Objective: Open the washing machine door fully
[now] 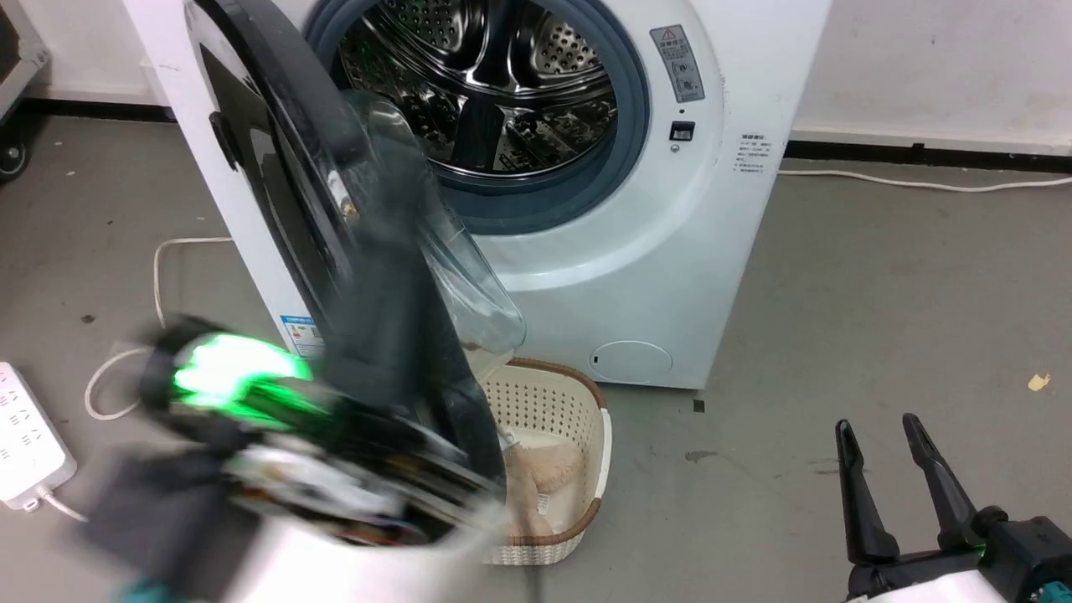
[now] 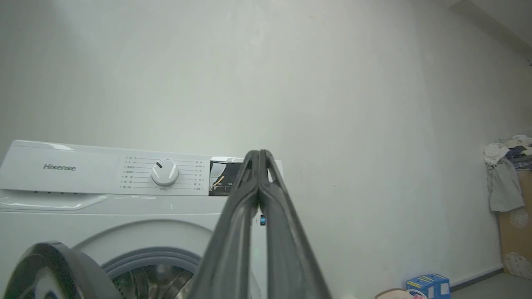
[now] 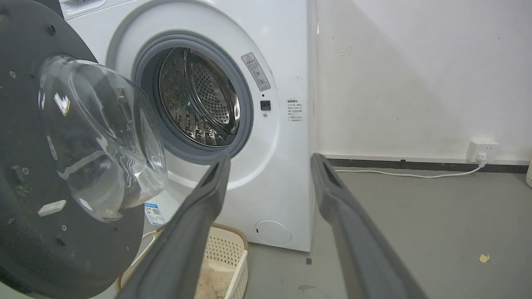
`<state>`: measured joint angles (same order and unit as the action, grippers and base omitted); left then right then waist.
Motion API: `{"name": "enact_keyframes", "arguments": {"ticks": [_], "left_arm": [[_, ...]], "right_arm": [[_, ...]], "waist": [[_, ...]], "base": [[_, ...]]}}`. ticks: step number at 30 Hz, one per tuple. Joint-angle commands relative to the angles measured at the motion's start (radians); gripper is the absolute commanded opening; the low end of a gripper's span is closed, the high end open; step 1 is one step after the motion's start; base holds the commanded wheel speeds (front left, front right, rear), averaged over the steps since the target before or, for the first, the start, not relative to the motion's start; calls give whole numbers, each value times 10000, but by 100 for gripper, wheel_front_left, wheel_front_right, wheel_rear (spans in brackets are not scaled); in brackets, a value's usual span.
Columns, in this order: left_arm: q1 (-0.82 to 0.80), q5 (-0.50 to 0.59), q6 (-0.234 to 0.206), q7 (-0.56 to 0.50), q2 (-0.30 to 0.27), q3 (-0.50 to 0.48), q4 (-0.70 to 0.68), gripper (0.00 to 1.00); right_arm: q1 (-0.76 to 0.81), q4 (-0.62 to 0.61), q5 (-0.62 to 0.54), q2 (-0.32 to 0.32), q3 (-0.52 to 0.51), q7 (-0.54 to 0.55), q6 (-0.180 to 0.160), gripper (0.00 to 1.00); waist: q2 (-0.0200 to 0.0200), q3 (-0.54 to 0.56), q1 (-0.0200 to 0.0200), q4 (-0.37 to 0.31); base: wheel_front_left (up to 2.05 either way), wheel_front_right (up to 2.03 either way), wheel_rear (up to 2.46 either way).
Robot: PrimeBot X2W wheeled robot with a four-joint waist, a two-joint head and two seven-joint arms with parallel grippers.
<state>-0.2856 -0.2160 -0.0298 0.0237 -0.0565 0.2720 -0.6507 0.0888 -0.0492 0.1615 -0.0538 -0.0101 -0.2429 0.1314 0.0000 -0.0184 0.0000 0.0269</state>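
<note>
The washing machine door stands swung out to the left, edge-on in the head view, its clear glass bowl bulging toward the drum mouth. My left gripper is a dark motion blur in front of the door's inner face; I cannot tell whether it touches. In the left wrist view the left gripper is shut with nothing in it, and the door rim lies low to its left. My right gripper stands open at the lower right, far from the door. Its fingertips point at the machine's front.
A cream basket with a pinkish cloth sits on the floor under the door. The small round white flap is low on the machine. A power strip and a cable lie at the left. A blue box sits by the wall.
</note>
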Motion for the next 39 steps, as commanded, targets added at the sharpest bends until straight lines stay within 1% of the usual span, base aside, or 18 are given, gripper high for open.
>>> {"name": "enact_keyframes", "arguments": {"ticks": [1, 4, 7, 12, 13, 15, 19, 22, 24, 31, 34, 39], "left_arm": [[319, -154, -48, -281, 15, 602, 250, 0], [661, -325, -166, -454, 36, 1496, 802, 0], [1136, -542, -287, -538, 46, 2185, 1595, 0], [1862, -998, -491, -291, 53, 2709, 3209, 0], [1975, -1175, -537, -173, 55, 2717, 3523, 0], [2051, -1196, -611, -23, 53, 2723, 4224, 0], [2074, -1277, -882, 351, 52, 2432, 5472, 0], [1988, -1094, -1030, 633, -85, 2255, 6267, 0], [1993, -1208, -1101, 846, -79, 2081, 6619, 0], [1976, -1391, -1137, 1261, -171, 1771, 7119, 0], [2059, -1392, -1109, 1286, -217, 1836, 7182, 0], [2289, -1472, -1207, 1365, -250, 1804, 7109, 0]], "right_arm": [[-104, 57, 56, 35, 0, -49, -7, 100], [-149, 109, 67, 35, -10, -73, -7, 100], [-197, 153, 66, 35, -8, -93, -7, 100], [-280, 198, 79, 35, -11, -117, -7, 100], [-288, 202, 78, 35, -5, -121, -7, 100], [-297, 219, 81, 35, 31, -129, -7, 100], [-322, 242, 77, 35, 75, -141, -7, 100], [-335, 251, 82, 35, 93, -148, -7, 100], [-333, 271, 68, 35, 126, -150, -7, 100], [-250, 312, 65, 35, 133, -158, -7, 100], [-208, 338, 73, 35, 140, -160, -7, 100], [-147, 368, 99, 35, 148, -151, -7, 100]], "waist": [[0, -43, 0, -8], [0, -113, 0, -16], [0, -160, 0, -44], [0, -256, 0, -89], [0, -281, 0, -86], [0, -325, 0, -89], [0, -418, 0, -88], [0, -470, 0, -67], [0, -487, 0, -40], [0, -466, 0, 407], [0, -402, 0, 798], [0, -251, 0, 1595]], "base": [[0, 0, 0], [0, 0, 0], [0, 0, 0], [0, 0, 0], [0, 0, 0], [0, 0, 0], [0, 0, 0], [0, 0, 0], [0, 0, 0], [0, 0, 0], [0, 0, 0], [0, 0, 0]]}}
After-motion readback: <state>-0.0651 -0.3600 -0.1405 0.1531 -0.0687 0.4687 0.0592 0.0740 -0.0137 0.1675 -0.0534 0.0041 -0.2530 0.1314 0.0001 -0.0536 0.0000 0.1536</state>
